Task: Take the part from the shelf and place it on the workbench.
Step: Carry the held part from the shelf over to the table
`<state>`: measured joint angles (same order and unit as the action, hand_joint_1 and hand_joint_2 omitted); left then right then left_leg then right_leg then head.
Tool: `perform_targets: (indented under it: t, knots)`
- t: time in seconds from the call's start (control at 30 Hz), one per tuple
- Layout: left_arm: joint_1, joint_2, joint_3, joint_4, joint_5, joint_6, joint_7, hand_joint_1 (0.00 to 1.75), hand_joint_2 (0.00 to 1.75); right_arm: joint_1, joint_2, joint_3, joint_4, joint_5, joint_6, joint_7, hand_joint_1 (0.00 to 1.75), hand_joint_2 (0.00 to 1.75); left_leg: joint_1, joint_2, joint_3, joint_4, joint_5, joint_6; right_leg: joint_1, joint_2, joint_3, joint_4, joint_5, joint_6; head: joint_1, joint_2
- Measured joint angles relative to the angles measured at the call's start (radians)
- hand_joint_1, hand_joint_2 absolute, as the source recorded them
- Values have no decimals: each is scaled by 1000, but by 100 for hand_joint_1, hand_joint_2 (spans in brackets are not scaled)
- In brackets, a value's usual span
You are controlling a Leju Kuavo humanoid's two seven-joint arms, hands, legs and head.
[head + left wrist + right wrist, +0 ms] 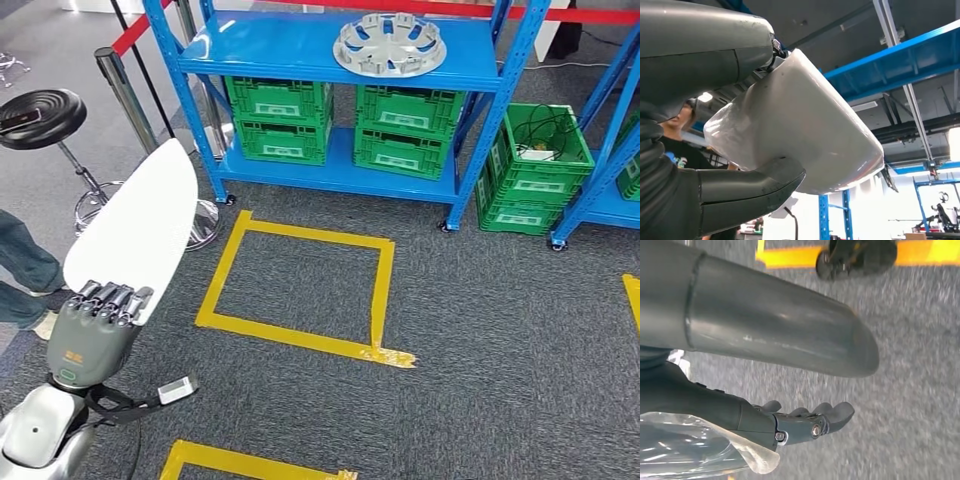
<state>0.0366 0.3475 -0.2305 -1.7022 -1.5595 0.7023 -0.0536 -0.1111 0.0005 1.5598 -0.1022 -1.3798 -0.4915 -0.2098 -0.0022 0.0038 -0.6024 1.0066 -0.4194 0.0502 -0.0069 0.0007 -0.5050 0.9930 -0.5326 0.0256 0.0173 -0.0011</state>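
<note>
A white, smooth-shelled part (136,225) was held by the left hand (94,325) low at the left of the head view, with the fingers (113,300) curled over its lower edge and the part rising upward from the hand, tilted to the right. In the left wrist view the same part (802,125) was seen clamped between the thick thumb (753,187) on one face and the rest of the hand on the other. The right hand (806,422) was seen over grey carpet (911,390), its fingers stretched out, slightly spread and holding nothing.

Ahead, a blue shelf (302,45) was seen carrying a silver wheel cover (390,45) on its upper level and green crates (281,120) below. A rectangle of yellow tape (302,335) was laid on the carpet before the shelf. A black stool (41,118) and a person's legs (23,265) were seen at the left edge.
</note>
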Motion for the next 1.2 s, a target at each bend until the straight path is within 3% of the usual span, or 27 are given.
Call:
perform_targets:
  t: [0.13,0.3,0.53,0.63,0.87,0.93,1.0,1.03,1.07,1.1,1.13,1.2]
  knots:
    - [0,2,-1,-1,0,0,0,175,175,0,0,0,0,4,-5,2,0,0,4,-1,0,-6,15,-25,4,-3,-2,2,4,-10,0,0]
    - [1,3,-3,-1,0,0,1,175,175,0,0,0,0,12,-8,7,0,0,5,-2,-6,-7,18,-33,5,-3,0,4,6,-13,0,0]
    - [0,3,-3,-1,0,0,6,175,175,-1,0,0,0,41,-24,32,0,0,6,-2,-7,-6,11,-55,5,-3,-11,4,3,-13,1,0]
    - [0,4,-3,-1,0,0,8,175,175,-1,0,0,0,42,-25,34,0,0,4,-2,-9,-3,9,-56,3,-3,-12,3,4,-12,1,0]
    - [0,14,-3,-1,-1,0,9,175,175,-2,2,0,0,57,-31,47,0,0,2,-5,-13,-9,16,-31,-1,-7,-3,0,4,7,1,0]
    - [-1,16,-3,-2,-1,0,11,175,175,-3,1,0,0,58,-32,49,0,0,10,-10,-6,-30,27,-22,0,-5,-26,50,-37,12,4,0]
    - [0,16,-4,-2,-1,0,11,175,175,-4,1,0,0,59,-33,49,0,0,12,-17,-9,-35,32,-19,-4,-2,-84,173,-102,17,5,0]
    - [2,16,-5,-2,-1,0,11,175,175,-3,1,0,0,59,-33,50,0,0,12,-22,-12,-33,33,-21,-6,-2,-111,232,-124,21,5,0]
    - [3,16,-6,-2,-1,0,11,175,175,-2,1,0,0,61,-33,50,0,0,13,-30,-16,-32,34,-23,-8,-2,-126,262,-127,24,5,0]
    - [4,16,-7,-2,0,0,11,175,175,-1,1,0,0,62,-33,50,0,0,14,-38,-19,-29,36,-26,-11,-2,-121,252,-110,28,5,0]
    - [4,16,-8,-2,1,0,11,175,175,0,1,0,0,64,-33,50,0,0,16,-48,-23,-25,37,-30,-14,2,-98,205,-78,31,5,0]
    - [4,16,-8,-2,1,0,11,175,175,-1,0,0,-1,68,-34,50,0,0,19,-67,-33,-10,37,-43,-20,41,-33,75,-26,35,6,0]
